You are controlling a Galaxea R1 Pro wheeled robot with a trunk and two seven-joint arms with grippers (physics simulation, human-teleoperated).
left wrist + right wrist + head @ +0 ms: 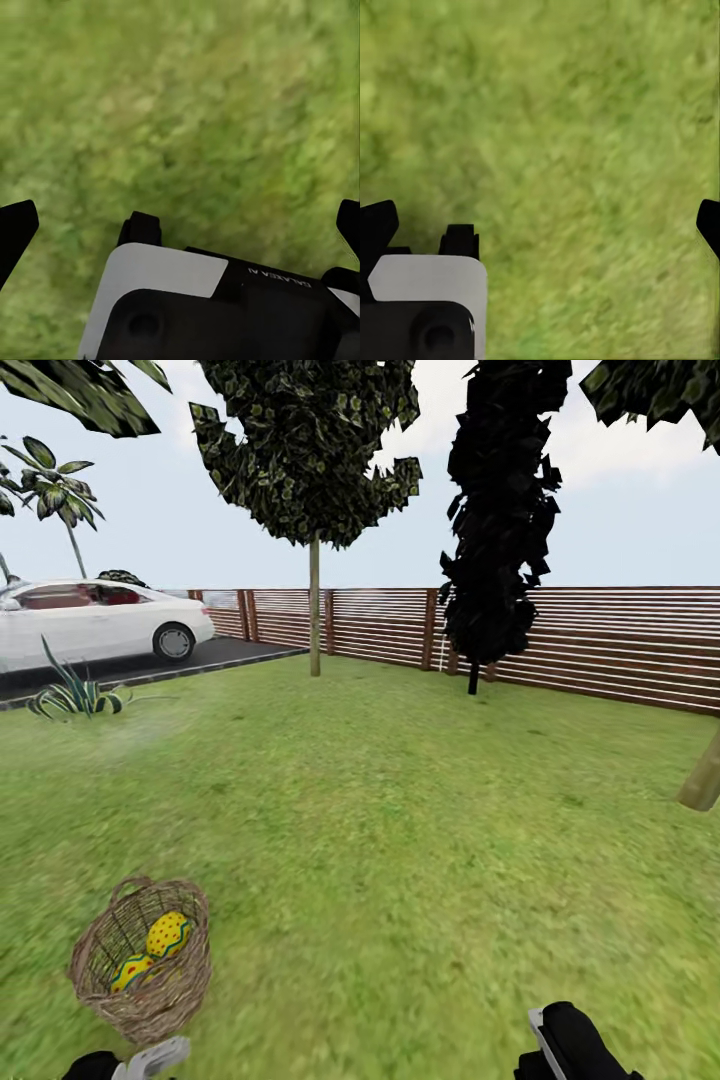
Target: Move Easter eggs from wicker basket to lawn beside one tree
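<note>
A white car is parked on dark asphalt, a spiky agave plant beside it, a palm behind, and a black cypress near the slat fence.

From the head we look forward and down across the lawn toward the fence. Both wrist cameras face straight down at grass, close; all three share it.
</note>
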